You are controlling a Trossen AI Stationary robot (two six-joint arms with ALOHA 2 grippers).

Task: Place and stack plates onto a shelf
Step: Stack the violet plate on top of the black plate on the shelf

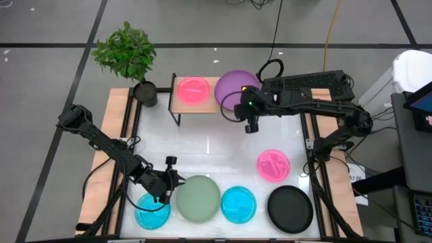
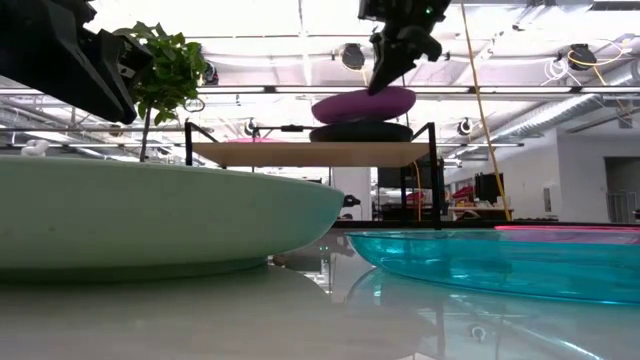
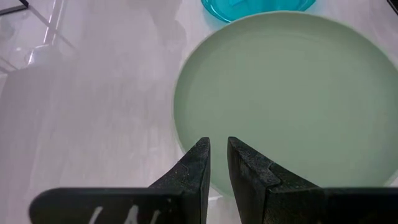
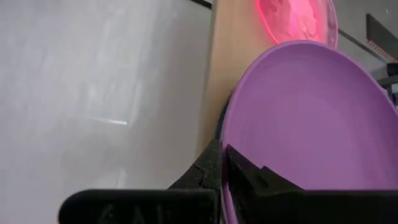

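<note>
Along the near edge of the white surface (image 1: 209, 145) lies a row of plates. At the near left corner is a cyan translucent plate (image 1: 151, 210), and the left tool (image 1: 169, 184) hovers over the gap between it and the sage green plate (image 1: 198, 198) just beside it. In the left wrist view the left tool's two dark fingers (image 3: 198, 163) stand a narrow slit apart, clamped on nothing, with their tips at the rim of the green plate. Next along the near edge is a second cyan plate (image 1: 238, 204), and toward the near right corner a black plate (image 1: 290, 208), each close to its neighbour without overlapping. A little farther in, near the right edge, a pink translucent plate (image 1: 273, 165) lies alone.

At the far edge stands the shelf (image 1: 210, 105), its light wooden top on thin black legs. On its left half lies another pink plate (image 1: 194, 89). On its right half a dark plate (image 2: 362, 132) rests flat on the wood, and the purple plate (image 1: 236, 88) sits above it, tilted, with one side raised. The right tool (image 1: 248, 111) is at the near rim of the purple plate; in the right wrist view its fingers (image 4: 211, 163) are clamped on that rim. Off the far left corner of the surface stands a potted plant (image 1: 128, 54).
</note>
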